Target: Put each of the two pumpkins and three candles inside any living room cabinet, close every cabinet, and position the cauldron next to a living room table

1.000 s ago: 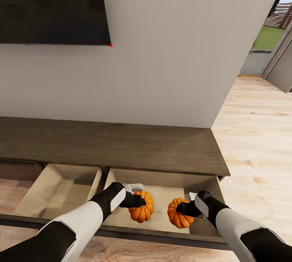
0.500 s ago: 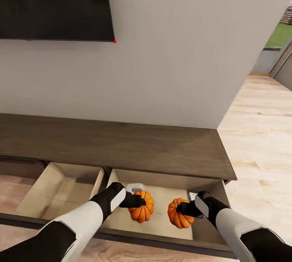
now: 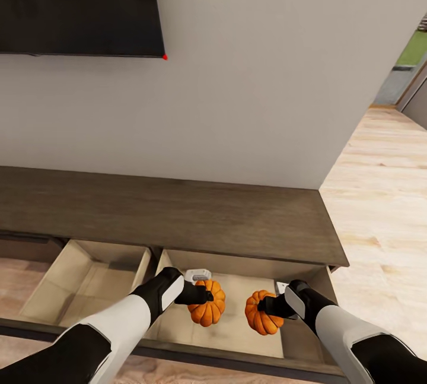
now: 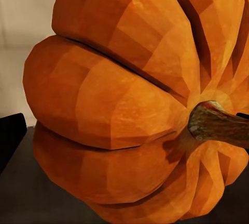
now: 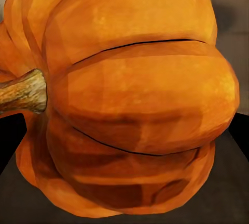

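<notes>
The cabinet (image 3: 178, 218) is a long, low dark-brown unit against the wall, with two drawers pulled open below its top. Over the right drawer (image 3: 237, 295) I hold both pumpkins. My left gripper (image 3: 204, 296) is shut on one orange pumpkin (image 3: 209, 307), which also looms large and ribbed in the left wrist view (image 4: 129, 94). My right gripper (image 3: 268, 307) is shut on the other pumpkin (image 3: 261, 314), seen close up with its brown stem in the right wrist view (image 5: 135, 104). The drawer's pale floor lies under both.
The left drawer (image 3: 89, 280) stands open with a pale interior. A black TV screen (image 3: 77, 4) hangs on the grey wall above the unit. Light wood floor (image 3: 379, 206) runs past the unit's right end toward a doorway (image 3: 409, 75).
The whole picture has shifted a little, so the camera moved. Both grippers keep their hold on the pumpkins over the right drawer.
</notes>
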### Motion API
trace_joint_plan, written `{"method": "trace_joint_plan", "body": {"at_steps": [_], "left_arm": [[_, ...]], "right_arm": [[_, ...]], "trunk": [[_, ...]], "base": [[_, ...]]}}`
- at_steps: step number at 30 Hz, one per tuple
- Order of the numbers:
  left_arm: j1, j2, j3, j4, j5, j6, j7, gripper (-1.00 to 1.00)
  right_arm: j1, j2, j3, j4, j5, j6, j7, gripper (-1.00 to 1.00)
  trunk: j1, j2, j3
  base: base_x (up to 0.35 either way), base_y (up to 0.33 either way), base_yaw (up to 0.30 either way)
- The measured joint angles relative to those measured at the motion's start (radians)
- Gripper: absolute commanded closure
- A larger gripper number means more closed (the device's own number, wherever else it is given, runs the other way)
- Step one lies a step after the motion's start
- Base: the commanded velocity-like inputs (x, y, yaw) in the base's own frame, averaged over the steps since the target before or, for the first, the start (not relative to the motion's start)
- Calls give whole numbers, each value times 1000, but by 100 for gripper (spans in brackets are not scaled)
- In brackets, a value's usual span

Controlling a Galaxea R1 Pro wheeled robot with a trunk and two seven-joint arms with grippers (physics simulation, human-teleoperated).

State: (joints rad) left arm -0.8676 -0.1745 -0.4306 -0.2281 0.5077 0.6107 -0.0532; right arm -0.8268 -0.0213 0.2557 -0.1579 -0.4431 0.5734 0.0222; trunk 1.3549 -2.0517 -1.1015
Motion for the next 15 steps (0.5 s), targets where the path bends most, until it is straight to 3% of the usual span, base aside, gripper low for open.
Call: {"method": "trace_joint_plan", "body": {"at_steps": [15], "left_arm": [[0,0,0,0,0,0,0,100]], "right_arm": [[0,1,0,0,0,2,0,100]], "trunk": [[0,0,-24]], "base": [[0,0,0]]}}
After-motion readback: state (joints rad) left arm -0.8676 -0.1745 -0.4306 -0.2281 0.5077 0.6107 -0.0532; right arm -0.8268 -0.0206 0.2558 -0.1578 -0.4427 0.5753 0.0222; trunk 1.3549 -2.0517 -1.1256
